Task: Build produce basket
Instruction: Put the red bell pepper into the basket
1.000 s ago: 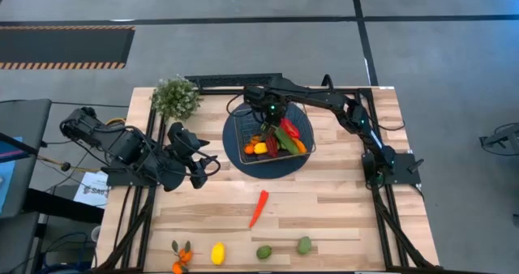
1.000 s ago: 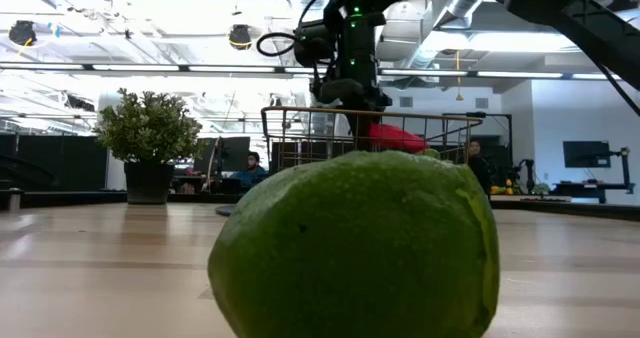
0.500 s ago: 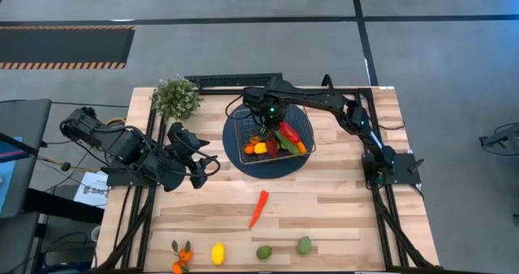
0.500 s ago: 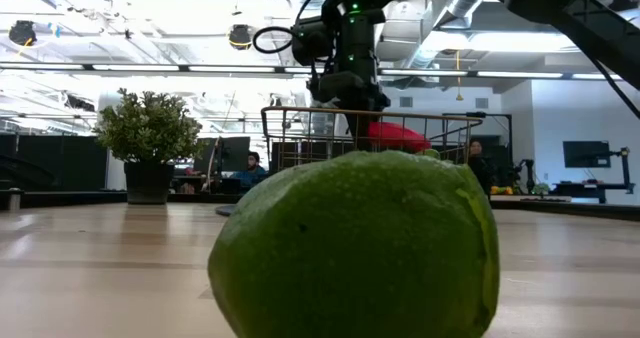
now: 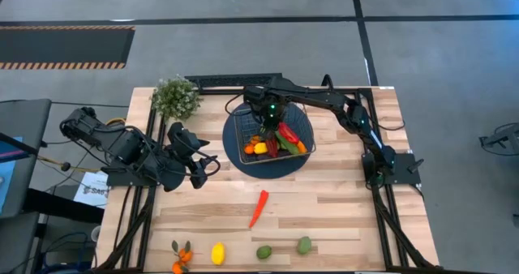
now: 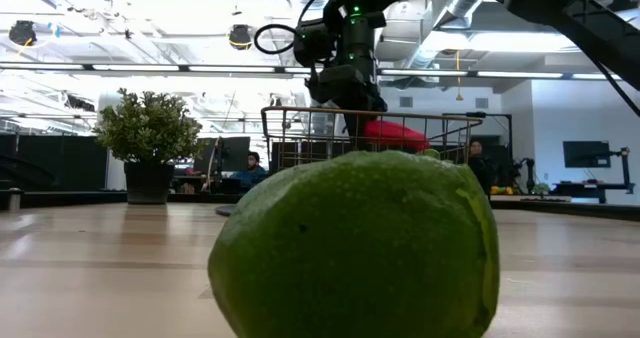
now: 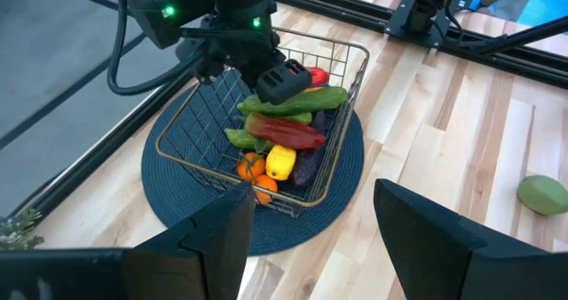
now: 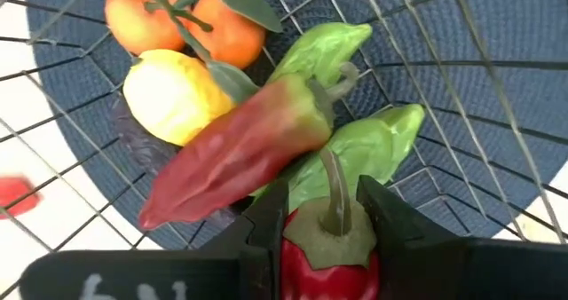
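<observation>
The right gripper (image 5: 270, 117) hangs over the wire basket (image 5: 243, 120), its fingers clamped on the green-capped top of a red pepper (image 8: 330, 251) so the fruit lies sideways above the pile, a hold that looks chosen to lower it straight in without knocking the rest. The basket sits on a dark blue round mat (image 5: 293, 165) at the far middle of the table, within easy reach of that arm, and already holds a long red pepper (image 8: 235, 149), green peppers (image 8: 373, 145), a lemon (image 8: 173, 96), two tangerines (image 8: 186, 20) and something purple beneath them. The left gripper (image 5: 197, 167) waits at the table's left side near the potted plant (image 5: 175, 96), fingers parted and holding nothing, clear of the working arm. Still out on the wood are a red chili (image 5: 258, 207) at mid-table and, along the near edge, a tangerine cluster (image 5: 181, 256), a lemon (image 5: 217, 253) and two limes (image 5: 263, 252), one of which fills the low camera's view. By the look of it, the job is a little over halfway, with this pepper yet to be let go.
</observation>
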`<control>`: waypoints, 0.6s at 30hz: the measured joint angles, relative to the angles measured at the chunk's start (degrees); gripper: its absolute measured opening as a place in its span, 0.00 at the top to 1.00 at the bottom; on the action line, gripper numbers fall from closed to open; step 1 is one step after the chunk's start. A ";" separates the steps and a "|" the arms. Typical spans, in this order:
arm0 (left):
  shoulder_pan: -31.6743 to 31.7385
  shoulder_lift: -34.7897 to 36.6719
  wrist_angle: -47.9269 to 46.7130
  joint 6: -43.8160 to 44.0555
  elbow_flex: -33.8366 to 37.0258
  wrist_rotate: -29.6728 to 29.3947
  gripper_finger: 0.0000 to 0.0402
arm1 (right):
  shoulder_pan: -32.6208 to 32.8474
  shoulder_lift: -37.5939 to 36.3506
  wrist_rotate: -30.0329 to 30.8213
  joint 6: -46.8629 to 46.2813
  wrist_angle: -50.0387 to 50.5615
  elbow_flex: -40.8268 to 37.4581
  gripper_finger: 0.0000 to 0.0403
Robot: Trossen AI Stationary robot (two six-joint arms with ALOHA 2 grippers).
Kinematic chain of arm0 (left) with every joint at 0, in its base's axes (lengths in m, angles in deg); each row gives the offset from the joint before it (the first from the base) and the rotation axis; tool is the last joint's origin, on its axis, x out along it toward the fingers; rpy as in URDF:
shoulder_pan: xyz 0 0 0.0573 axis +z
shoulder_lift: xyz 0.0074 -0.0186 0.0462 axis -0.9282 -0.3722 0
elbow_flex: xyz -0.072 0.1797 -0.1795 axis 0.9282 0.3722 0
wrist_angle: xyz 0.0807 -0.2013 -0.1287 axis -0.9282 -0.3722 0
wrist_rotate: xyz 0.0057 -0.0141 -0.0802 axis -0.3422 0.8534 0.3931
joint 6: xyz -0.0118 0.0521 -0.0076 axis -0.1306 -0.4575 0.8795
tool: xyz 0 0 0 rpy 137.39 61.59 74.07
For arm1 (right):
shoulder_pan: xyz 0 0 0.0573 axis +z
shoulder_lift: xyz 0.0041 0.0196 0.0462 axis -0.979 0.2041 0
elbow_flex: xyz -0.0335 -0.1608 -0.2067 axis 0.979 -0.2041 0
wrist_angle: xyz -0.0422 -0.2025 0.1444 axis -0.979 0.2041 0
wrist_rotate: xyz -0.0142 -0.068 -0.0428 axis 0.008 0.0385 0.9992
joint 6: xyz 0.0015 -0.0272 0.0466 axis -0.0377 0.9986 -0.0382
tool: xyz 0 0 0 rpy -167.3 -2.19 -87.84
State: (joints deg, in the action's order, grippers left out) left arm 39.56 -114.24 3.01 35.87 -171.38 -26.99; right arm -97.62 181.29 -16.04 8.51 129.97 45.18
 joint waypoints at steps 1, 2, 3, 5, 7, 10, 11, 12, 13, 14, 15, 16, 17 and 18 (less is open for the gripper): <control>-0.01 0.00 0.00 -0.01 0.00 0.00 0.45 | 0.00 0.00 -0.49 0.13 -0.04 0.00 0.73; -0.01 0.00 0.00 -0.01 0.00 0.00 0.45 | 0.00 0.00 -0.84 0.15 0.02 0.00 0.73; 0.01 0.00 0.00 0.01 0.00 0.00 0.45 | 0.00 0.00 -0.88 0.18 0.14 0.00 0.73; -0.01 0.00 0.00 0.03 0.00 0.00 0.45 | 0.00 0.00 -0.88 0.28 0.53 0.00 0.73; 0.00 0.00 0.01 0.31 0.00 0.00 0.45 | 0.02 0.00 -0.85 0.64 0.77 0.00 0.73; -0.01 0.00 0.00 0.74 0.00 0.00 0.45 | 0.02 0.00 -0.83 1.36 1.14 0.00 0.73; -0.01 0.00 0.00 0.99 0.00 0.00 0.45 | 0.00 0.00 -0.83 1.38 1.54 0.00 0.73; -0.01 0.00 0.00 1.09 0.00 0.00 0.45 | 0.02 0.00 -0.83 1.51 1.75 0.00 0.73; -0.01 0.00 0.00 1.11 0.00 0.00 0.45 | 0.02 0.00 -0.83 1.69 1.80 0.00 0.73; 0.01 0.00 0.00 1.11 0.00 0.00 0.45 | 0.08 0.00 -0.84 1.86 1.82 0.00 0.73; 0.01 0.00 0.02 1.11 0.00 0.00 0.45 | 0.18 0.00 -0.83 2.01 2.07 0.00 0.73; 0.01 0.02 0.00 1.11 0.00 0.00 0.45 | 0.21 0.00 -0.78 2.13 2.70 0.00 0.73; 0.00 0.02 0.02 1.11 0.00 0.00 0.45 | 0.32 -0.02 -0.56 2.16 3.53 0.00 0.73; 0.00 0.02 0.00 1.11 0.00 0.00 0.45 | 0.50 -0.12 0.19 2.21 4.55 0.00 0.73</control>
State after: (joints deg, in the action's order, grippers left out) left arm 39.56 -114.22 3.02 36.97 -171.38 -26.99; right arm -97.13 181.17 -15.84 10.71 134.52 45.18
